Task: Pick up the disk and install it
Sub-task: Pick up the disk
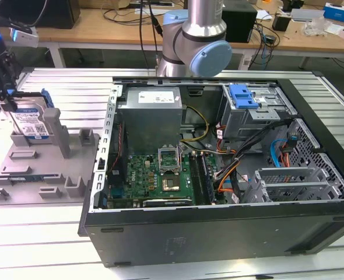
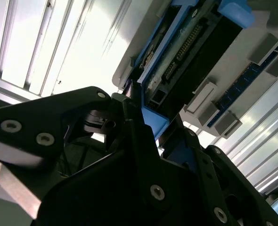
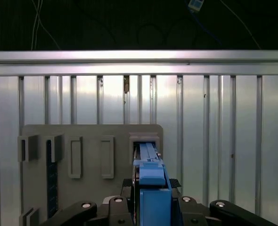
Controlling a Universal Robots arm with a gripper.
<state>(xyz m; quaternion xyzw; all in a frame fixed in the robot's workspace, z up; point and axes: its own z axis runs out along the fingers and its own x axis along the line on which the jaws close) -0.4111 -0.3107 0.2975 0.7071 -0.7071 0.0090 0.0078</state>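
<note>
Silver grooved table (image 1: 67,87) is holding a grey tray (image 1: 26,169), the gripper (image 1: 10,102) is squeezing the disk (image 1: 31,125) tight, wooden desks (image 1: 102,26) are standing behind.

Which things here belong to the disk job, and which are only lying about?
For the job: the disk, gripper with jaws shut on it, grey tray holding it, probably the open computer case.
Lying about: cables and a black box on the wooden desk behind.

Slotted alu table (image 1: 32,236) w/ grey tray (image 1: 38,168) & open PC case (image 1: 218,228).
</note>
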